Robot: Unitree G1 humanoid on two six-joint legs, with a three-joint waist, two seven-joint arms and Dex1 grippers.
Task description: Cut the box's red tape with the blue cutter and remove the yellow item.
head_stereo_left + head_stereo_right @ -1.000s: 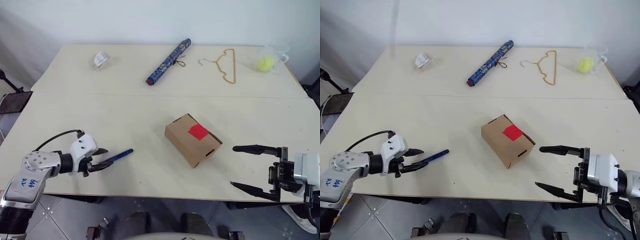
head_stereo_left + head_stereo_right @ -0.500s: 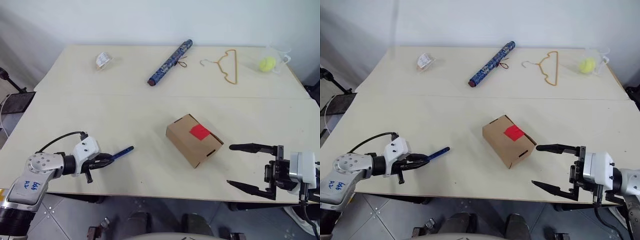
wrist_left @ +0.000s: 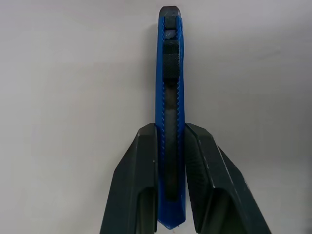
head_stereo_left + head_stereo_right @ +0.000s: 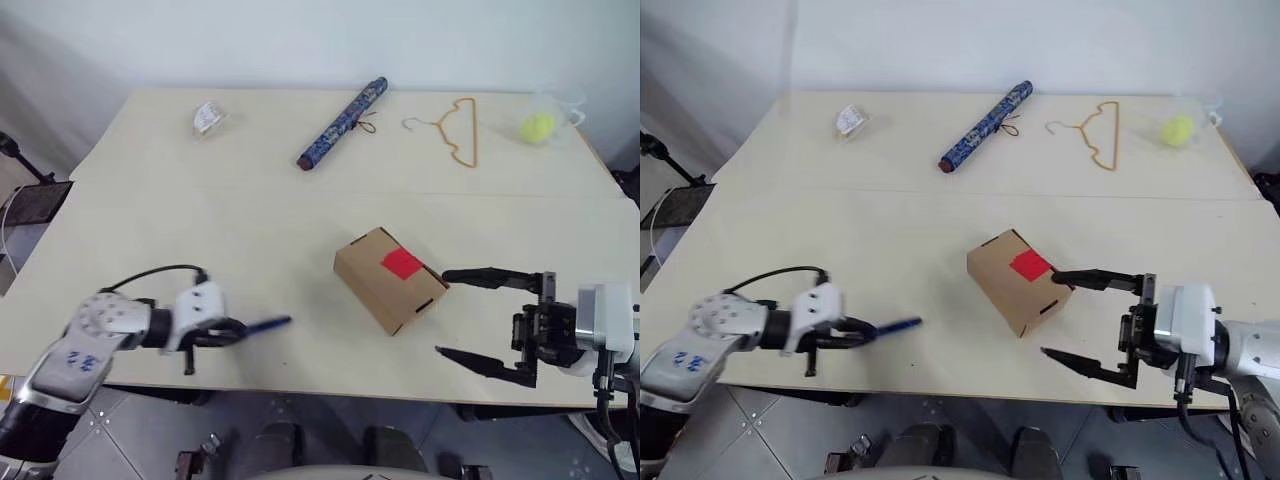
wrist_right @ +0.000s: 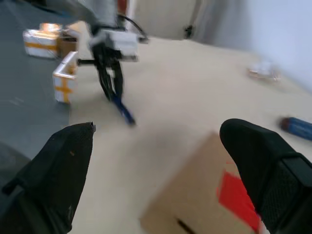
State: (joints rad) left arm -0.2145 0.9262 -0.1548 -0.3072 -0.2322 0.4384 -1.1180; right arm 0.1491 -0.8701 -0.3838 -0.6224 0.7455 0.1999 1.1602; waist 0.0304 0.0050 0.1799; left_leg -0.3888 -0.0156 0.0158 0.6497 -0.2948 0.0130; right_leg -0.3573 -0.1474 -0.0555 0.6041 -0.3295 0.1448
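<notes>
The box (image 4: 385, 285), a small brown carton, sits right of the table's middle with the red tape (image 4: 402, 263) as a small square on its top. My left gripper (image 4: 232, 330) is shut on the blue cutter (image 4: 268, 323), which points right toward the box from near the front edge. In the left wrist view both fingers (image 3: 141, 185) clamp the cutter (image 3: 170, 97). My right gripper (image 4: 442, 312) stands open just right of the box, one finger by its top corner, the other nearer the table's edge. The yellow item is in view at the back right.
Along the back of the table (image 4: 250, 220) lie a small clear packet (image 4: 207, 118), a long blue patterned umbrella (image 4: 342, 122), a tan wire hanger (image 4: 458, 130) and a pale yellow-green ball (image 4: 537, 126) in clear wrapping. A seam crosses the table behind the box.
My left gripper closed on the blue cutter and carried it rightward toward the box. My right gripper, still open, moved left up to the box's right side.
</notes>
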